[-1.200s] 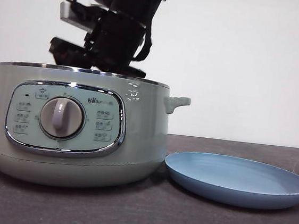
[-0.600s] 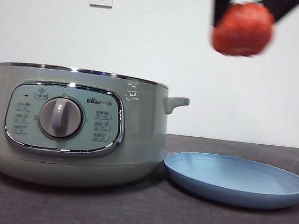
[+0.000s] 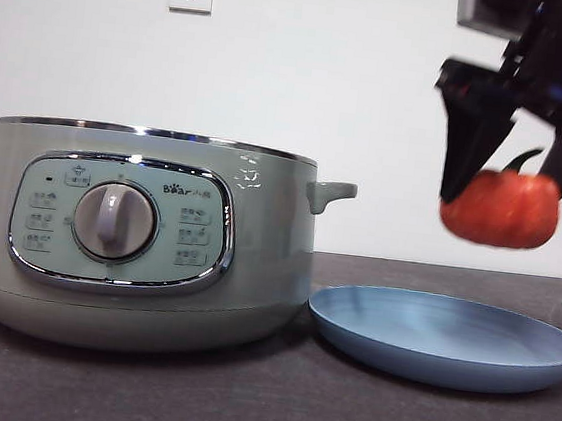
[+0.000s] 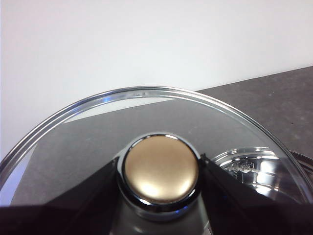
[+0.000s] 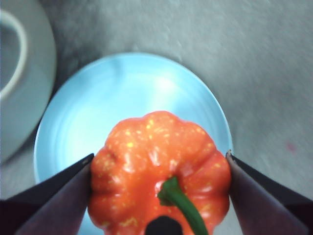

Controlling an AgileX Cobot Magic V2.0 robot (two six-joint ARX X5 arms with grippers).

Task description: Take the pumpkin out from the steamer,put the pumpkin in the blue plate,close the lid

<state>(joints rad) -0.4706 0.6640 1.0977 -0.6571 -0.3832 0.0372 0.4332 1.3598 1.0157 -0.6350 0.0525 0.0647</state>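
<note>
Orange pumpkin (image 3: pixel 500 207) lower | right hand (image 3: pixel 510 179) gripping | above blue plate (image 3: pixel 445 338)

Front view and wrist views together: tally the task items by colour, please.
Orange: 1, the pumpkin
Sage-green: 1, the steamer
Blue: 1, the blue plate
Clear glass: 1, the lid
Total: 4

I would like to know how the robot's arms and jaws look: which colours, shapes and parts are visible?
The right gripper is black, with two flat jaws that taper to points; above them sits a blocky black body with a grey box at its top and a few blue glints. In its wrist view the jaws are dark wedges with a brownish sheen. The left gripper shows only as two black wedge shapes. No cables or markings are visible.
</note>
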